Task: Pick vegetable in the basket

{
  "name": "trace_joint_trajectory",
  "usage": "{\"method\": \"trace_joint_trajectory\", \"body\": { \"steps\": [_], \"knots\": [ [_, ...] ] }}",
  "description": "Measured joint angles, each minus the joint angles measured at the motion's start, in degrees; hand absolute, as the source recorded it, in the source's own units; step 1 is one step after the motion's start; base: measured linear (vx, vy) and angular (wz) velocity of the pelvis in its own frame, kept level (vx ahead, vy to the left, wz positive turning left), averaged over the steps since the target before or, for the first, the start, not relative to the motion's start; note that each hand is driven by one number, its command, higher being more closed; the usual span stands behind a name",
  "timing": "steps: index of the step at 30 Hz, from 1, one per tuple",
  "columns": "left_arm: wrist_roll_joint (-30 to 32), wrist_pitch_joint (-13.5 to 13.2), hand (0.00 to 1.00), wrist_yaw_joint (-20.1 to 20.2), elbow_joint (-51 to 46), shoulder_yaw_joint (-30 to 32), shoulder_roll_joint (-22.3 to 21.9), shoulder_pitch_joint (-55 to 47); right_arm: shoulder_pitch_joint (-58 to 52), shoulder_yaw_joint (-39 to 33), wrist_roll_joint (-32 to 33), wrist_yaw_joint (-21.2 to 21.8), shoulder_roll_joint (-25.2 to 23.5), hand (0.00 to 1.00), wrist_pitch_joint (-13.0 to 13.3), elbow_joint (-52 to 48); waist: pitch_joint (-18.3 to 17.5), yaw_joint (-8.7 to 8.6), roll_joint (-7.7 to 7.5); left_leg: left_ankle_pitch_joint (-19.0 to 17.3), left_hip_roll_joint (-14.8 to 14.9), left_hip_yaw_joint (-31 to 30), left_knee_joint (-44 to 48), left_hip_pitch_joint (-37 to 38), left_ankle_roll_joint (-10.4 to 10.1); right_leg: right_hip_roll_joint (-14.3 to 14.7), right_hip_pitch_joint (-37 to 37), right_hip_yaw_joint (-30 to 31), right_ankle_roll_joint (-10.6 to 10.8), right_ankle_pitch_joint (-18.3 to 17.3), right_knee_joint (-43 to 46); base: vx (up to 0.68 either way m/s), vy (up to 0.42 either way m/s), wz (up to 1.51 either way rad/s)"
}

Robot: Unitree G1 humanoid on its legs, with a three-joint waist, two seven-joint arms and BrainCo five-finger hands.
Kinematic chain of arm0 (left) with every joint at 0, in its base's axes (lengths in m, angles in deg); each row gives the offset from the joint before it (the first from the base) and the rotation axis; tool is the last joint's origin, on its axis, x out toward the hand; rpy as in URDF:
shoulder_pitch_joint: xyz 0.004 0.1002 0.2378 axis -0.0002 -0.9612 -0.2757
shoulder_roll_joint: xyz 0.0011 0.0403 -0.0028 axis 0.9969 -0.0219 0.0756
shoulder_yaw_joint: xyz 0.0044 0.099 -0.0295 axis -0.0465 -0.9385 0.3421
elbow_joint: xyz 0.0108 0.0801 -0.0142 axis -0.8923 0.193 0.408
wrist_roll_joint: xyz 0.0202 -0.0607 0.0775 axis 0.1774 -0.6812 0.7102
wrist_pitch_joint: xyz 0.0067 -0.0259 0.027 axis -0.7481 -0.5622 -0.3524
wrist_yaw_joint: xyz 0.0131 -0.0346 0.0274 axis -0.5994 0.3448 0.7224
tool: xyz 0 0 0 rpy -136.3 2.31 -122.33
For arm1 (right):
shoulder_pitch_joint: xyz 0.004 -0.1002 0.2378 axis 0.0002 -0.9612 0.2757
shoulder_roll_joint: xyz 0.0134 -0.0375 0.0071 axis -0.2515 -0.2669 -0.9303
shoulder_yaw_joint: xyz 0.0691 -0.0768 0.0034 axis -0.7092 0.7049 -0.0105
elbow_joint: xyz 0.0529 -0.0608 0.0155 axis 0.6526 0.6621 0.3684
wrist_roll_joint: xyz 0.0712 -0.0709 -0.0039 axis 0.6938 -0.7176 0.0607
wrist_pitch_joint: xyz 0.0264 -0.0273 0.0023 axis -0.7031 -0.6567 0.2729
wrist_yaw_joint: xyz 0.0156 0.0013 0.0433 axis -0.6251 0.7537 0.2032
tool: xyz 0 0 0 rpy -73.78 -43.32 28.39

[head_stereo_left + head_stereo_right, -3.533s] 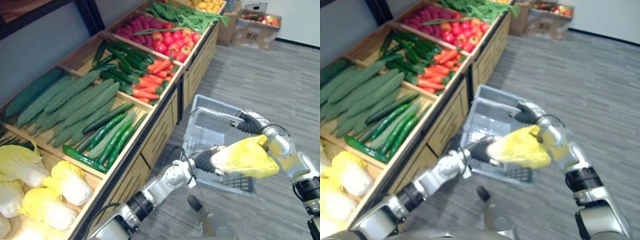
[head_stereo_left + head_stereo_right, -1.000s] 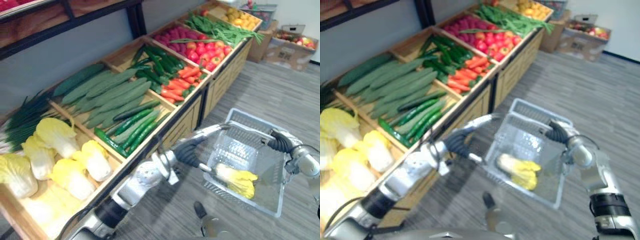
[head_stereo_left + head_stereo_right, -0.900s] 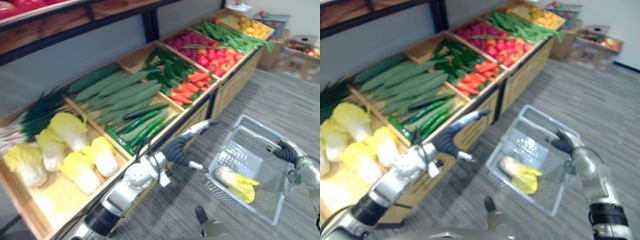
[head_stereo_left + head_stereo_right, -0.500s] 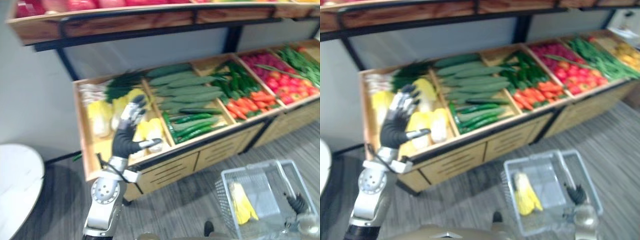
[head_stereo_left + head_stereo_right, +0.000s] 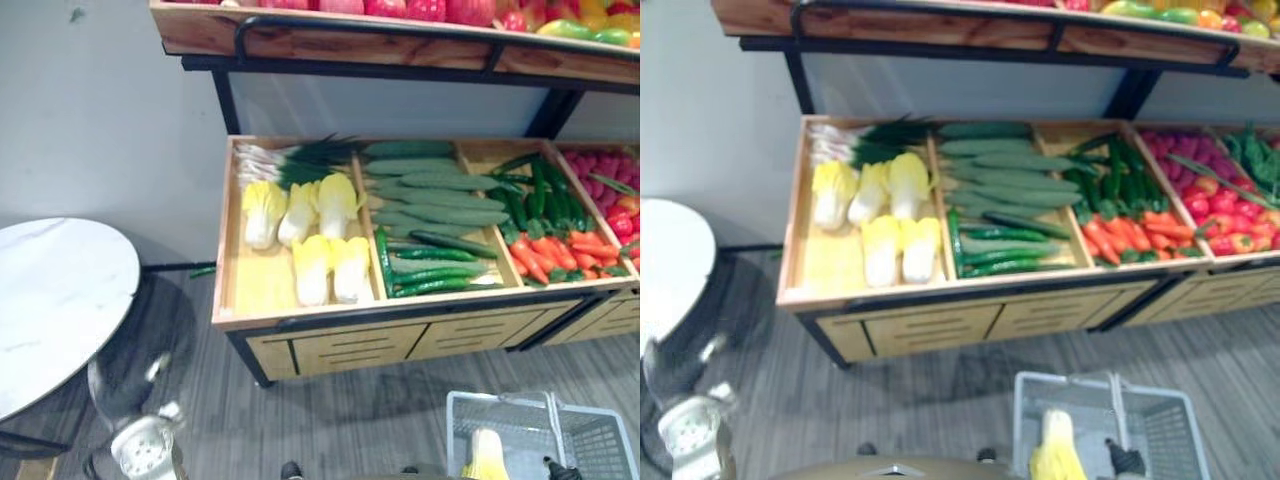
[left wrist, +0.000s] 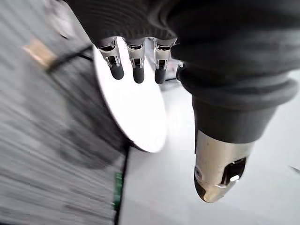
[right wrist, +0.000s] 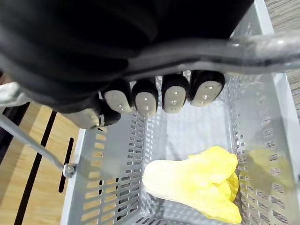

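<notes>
A grey plastic basket (image 5: 500, 398) hangs low in front of the vegetable stand, at the bottom right of the eye views. In it lies a yellow napa cabbage (image 7: 197, 183), whose top also shows as the cabbage (image 5: 1055, 450). My right hand (image 7: 161, 96) is shut on the basket's metal handle (image 7: 265, 46), its fingers curled round the bar. In the left wrist view my left hand (image 6: 136, 63) hangs open and empty, fingers straight, over a round white table (image 6: 138, 117).
The wooden stand (image 5: 300, 320) holds more napa cabbages (image 5: 315, 230) and spring onions (image 5: 290, 160) in its left bin, then cucumbers (image 5: 430, 195), then carrots (image 5: 555, 255). A shelf of fruit (image 5: 400, 10) runs above. The round white table (image 5: 50, 300) stands left of the stand.
The camera has swung left and back, so the stand's left end shows. My left arm has dropped from in front of the cabbage bin to the lower left. The basket still hangs from my right hand.
</notes>
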Motion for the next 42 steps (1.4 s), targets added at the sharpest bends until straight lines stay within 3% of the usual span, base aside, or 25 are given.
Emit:
{"method": "trace_joint_trajectory", "body": {
  "steps": [6, 11, 17, 25, 33, 35, 37, 39, 42],
  "knots": [
    [-2.0, 1.8, 0.00, -0.3, 25.2, 10.4, 0.0, -0.2, 0.4, -0.1, 2.2, -2.0, 0.4, 1.00, 0.0, 3.3, -0.3, -0.49, 0.68, -0.3, -0.6, -1.4, 0.0, -0.4, 0.2, -0.3, 0.6, -0.9, 0.2, -0.2, -1.1, 0.01, 0.005, 0.09],
    [0.3, 4.1, 0.00, 1.5, 32.6, 9.0, -0.8, -1.4, 1.1, 0.4, 3.8, -2.9, 0.4, 1.00, 0.0, 7.2, -0.6, -0.71, 1.23, -0.4, -1.3, -3.0, 0.0, -0.6, 0.1, -0.7, 1.6, -2.2, 0.3, -0.2, -1.5, 0.04, 0.012, 0.15],
    [2.5, 3.9, 0.00, 4.8, 34.5, -1.2, -3.0, -1.2, 0.7, 3.5, 3.9, -3.8, 0.1, 1.00, 0.1, 9.1, -0.6, -1.71, 1.68, -0.4, -2.0, -5.3, -0.1, -0.6, 0.0, -1.1, 3.0, -4.3, 0.5, -0.9, -1.7, 0.04, 0.001, 0.18],
    [2.6, 2.9, 0.00, 5.3, 34.5, -14.2, -1.8, -0.5, 1.1, 4.7, 6.1, -6.0, -1.4, 1.00, 0.1, 9.6, 1.3, -2.90, 1.69, -0.5, -1.9, -9.3, -0.1, -0.3, -0.1, -1.6, 2.5, -6.1, 0.1, -6.5, 5.7, 0.05, -0.017, 0.24],
    [5.5, 1.4, 0.00, 5.2, 34.4, -20.3, -0.4, 0.0, 2.8, 4.8, 7.1, -6.2, -1.4, 1.00, 0.2, 10.3, 3.6, -2.85, 2.02, -0.7, -1.6, -9.1, 0.3, -0.4, 0.0, -1.2, 2.1, -4.8, -0.2, -7.1, 5.8, 0.06, -0.012, -0.03],
    [7.4, 1.3, 0.00, 5.3, 34.3, -21.8, 0.2, 0.4, 3.3, 4.8, 7.3, -6.2, -1.4, 1.00, 0.3, 10.3, 4.8, -2.97, 1.67, -2.6, -1.4, -8.9, 3.9, -1.6, 0.3, -1.5, 2.0, -4.3, -0.1, -7.1, 6.5, 0.08, 0.010, -0.11],
    [9.8, 1.1, 0.00, 5.5, 34.3, -23.1, 0.6, 1.6, 4.7, 4.7, 8.4, -6.2, -0.9, 1.00, 0.9, 10.1, 7.9, -2.91, 1.90, -9.9, 0.9, -8.2, 16.8, -5.3, 0.5, -1.2, 1.4, 0.0, -0.4, -7.2, 9.8, 0.01, 0.041, -0.34],
    [10.4, 1.1, 0.00, 5.4, 34.4, -24.0, 0.6, 1.4, 4.8, 5.0, 8.3, -6.2, -1.1, 1.00, 1.7, 8.5, 8.6, -2.71, 2.32, -13.6, 3.2, -4.8, 22.1, -5.5, 0.4, -0.2, -1.2, 5.0, -0.5, -7.0, 13.4, -0.04, 0.111, -0.92],
    [10.4, 1.1, 0.00, 5.3, 34.5, -23.9, 1.9, 1.9, 4.5, 6.8, 8.3, -6.2, -2.1, 1.00, 3.0, 4.9, 8.8, -2.67, 2.67, -16.1, 6.6, 2.1, 24.8, -5.1, 0.8, 2.1, -5.8, 9.4, -1.7, -1.7, 15.0, -0.08, 0.138, -1.36]
  ]
}}
